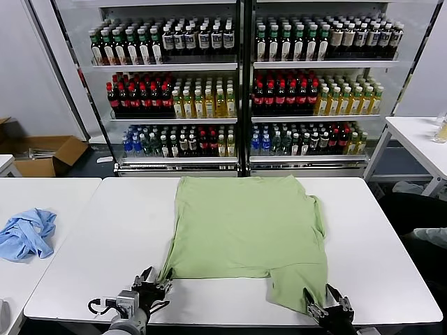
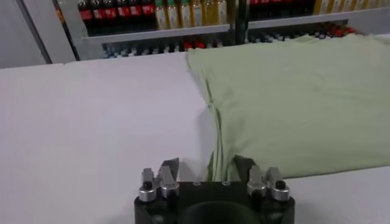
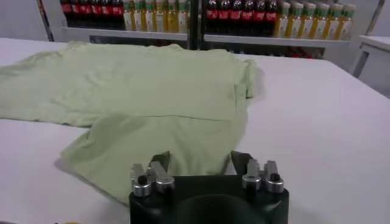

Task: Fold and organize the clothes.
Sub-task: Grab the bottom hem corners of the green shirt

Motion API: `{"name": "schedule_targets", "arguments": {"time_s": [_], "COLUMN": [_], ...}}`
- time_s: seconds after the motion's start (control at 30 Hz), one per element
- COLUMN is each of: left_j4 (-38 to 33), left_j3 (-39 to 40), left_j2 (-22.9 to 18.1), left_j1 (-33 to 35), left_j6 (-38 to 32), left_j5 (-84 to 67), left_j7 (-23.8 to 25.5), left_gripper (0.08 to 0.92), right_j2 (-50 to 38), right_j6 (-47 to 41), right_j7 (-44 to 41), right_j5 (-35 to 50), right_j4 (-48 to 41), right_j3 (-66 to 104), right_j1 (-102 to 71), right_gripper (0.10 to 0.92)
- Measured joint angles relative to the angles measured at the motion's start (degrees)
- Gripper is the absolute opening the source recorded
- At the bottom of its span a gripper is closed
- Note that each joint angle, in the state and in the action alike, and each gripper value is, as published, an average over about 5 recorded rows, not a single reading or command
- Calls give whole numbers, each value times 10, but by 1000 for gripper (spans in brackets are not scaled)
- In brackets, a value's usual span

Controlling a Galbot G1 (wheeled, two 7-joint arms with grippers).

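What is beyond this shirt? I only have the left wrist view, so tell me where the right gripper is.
Observer: The right gripper is at the near edge of the main table, fingers apart at the tip of a flap of the light green shirt that juts toward the robot.
Operator: Report anything on the other tables.
Observer: A crumpled light blue garment lies on the left table.
Operator: Check the floor over there.
Observer: An open cardboard box sits beyond that table.
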Motion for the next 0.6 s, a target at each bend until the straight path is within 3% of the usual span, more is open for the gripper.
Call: {"name": "schedule_targets", "arguments": {"time_s": [0.27, 0.47, 0.6], "left_j4": [6, 8, 3], "left_j3": [7, 7, 3], "left_j2": [-5, -5, 0], "left_j1": [-2, 1, 7], "left_j6": [-1, -9, -14], "left_j5": [2, 11, 12], "left_j7": [8, 17, 23], "left_gripper": [291, 123, 83], "right_j2": [-1, -8, -15], "right_j6": [0, 1, -2], "right_j7": [-4, -20, -38], "right_j5": [11, 24, 34], "right_j4": [-11, -9, 0], "right_j3": [-6, 2, 17], "right_j1": [13, 16, 7], "right_gripper": [150, 111, 111]}}
